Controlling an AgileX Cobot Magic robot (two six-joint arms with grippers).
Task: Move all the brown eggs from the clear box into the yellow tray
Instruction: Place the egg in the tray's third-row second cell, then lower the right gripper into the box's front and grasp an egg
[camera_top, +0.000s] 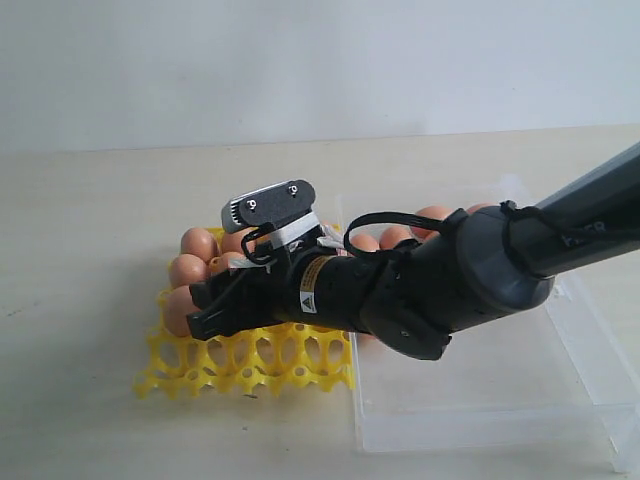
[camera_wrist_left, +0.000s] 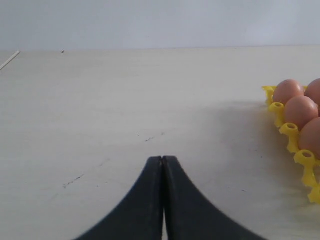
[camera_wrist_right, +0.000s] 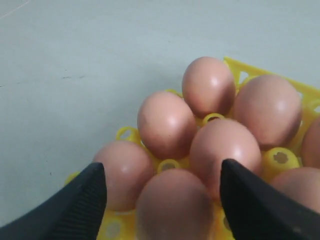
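Only right wrist view: right gripper (camera_wrist_right: 162, 190) fingers spread wide around one of the brown eggs (camera_wrist_right: 165, 122) seated in the yellow tray (camera_wrist_right: 280, 157); contact cannot be told.
Only left wrist view: left gripper (camera_wrist_left: 162, 162) fingers pressed together, empty, above bare table (camera_wrist_left: 115, 100), tray edge well apart.
Only exterior view: clear box (camera_top: 480, 395) just beside the tray, a few eggs at its far end behind the arm.
Egg axis: tray eggs stand upright in cups, long axis vertical; box eggs too hidden to tell.
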